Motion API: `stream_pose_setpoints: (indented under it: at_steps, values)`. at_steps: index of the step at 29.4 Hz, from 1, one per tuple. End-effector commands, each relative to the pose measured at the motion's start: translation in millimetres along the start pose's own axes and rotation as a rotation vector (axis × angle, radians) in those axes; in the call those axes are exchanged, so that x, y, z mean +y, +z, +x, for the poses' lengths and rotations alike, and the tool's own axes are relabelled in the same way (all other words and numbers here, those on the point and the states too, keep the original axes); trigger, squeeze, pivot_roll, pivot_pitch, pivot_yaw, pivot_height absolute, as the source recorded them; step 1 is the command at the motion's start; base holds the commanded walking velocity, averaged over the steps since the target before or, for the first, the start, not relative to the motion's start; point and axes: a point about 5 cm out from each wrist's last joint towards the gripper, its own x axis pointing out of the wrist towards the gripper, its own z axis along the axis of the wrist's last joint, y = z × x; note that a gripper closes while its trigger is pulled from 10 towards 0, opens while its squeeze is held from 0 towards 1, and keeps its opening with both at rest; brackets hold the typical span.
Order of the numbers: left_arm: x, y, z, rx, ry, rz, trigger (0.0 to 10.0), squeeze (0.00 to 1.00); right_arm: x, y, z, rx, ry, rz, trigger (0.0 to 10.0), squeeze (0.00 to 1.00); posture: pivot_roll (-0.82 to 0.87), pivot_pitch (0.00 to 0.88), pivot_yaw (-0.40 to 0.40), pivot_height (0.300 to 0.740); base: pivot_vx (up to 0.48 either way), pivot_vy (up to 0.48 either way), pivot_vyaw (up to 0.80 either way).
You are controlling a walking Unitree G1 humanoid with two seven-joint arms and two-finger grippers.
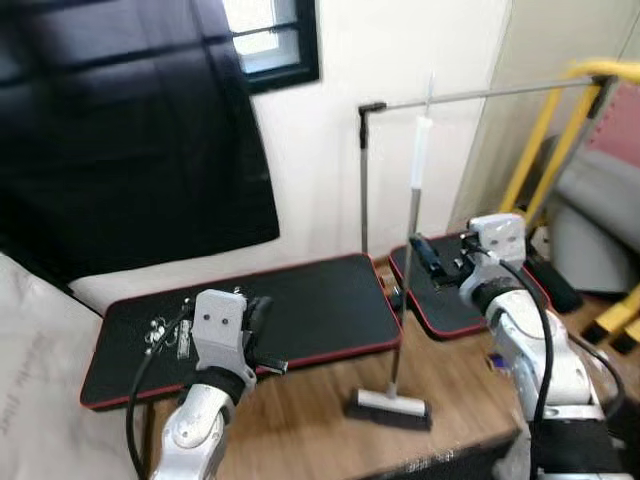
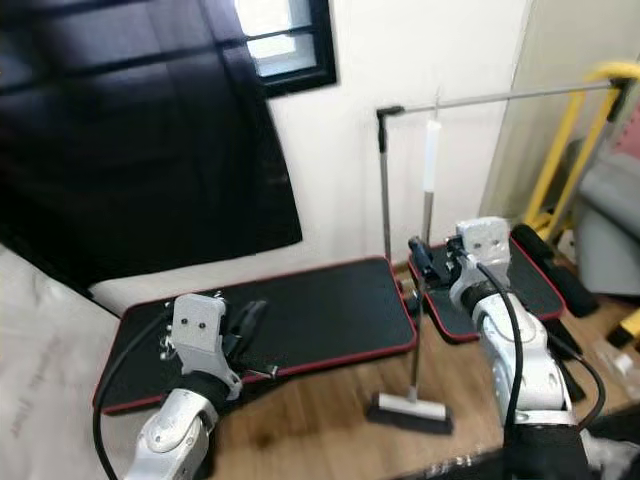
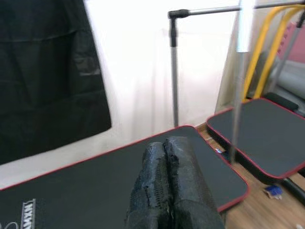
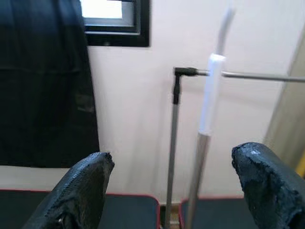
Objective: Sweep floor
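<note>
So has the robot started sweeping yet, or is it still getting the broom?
Nothing is swept yet. The broom stands upright on the wooden floor, between two black mats, unheld. In hand: the right gripper is open, its fingers on either side of the broom handle, not closed on it. The left gripper is shut and empty. Left: grabbing the broom and all the sweeping.

Left arm (image 1: 195, 425): silver rounded shell, black wrist band, pale grey boxy wrist housing with small dark screws, looping black cable. Left gripper (image 3: 167, 191): black, rough-textured fingers. Right arm (image 1: 535, 355): matching silver shell, grey housing, black cable. Right gripper (image 4: 178, 183): black, pebbled finger pads.
</note>
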Motion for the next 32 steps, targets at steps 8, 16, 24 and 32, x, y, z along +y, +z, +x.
stream_pose_setpoints:
  at_steps: [8, 16, 24, 32]
  values:
    - [0.0, 0, -5.3, 0.028, -0.017, 0.003, 10.0, 0.00, -15.6, -5, 5.6, 0.044, -0.105, -0.124, 10.0, 0.00, -0.18, 0.000, -0.029, 0.740, 0.320, 0.000, 0.00]
    - [-8.5, 8, -13.5, 0.025, -0.075, 0.017, 10.0, 0.00, -25.0, -7, 18.8, 0.081, -0.052, -0.117, 10.0, 0.00, -0.17, 0.000, -0.009, 0.740, 0.143, 0.000, 0.00]
    - [-20.2, 24, -28.2, 0.017, -0.145, 0.029, 10.0, 0.00, -34.9, -10, 40.7, 0.123, 0.009, -0.105, 10.0, 0.00, -0.13, 0.037, 0.009, 0.740, 0.000, 0.000, 0.00]
    - [-32.2, 45, -53.5, 0.019, -0.178, -0.013, 10.0, 0.00, -39.4, 17, 68.3, 0.065, -0.032, -0.047, 10.0, 0.00, -0.07, 0.175, 0.010, 0.740, 0.000, 0.000, 0.00]
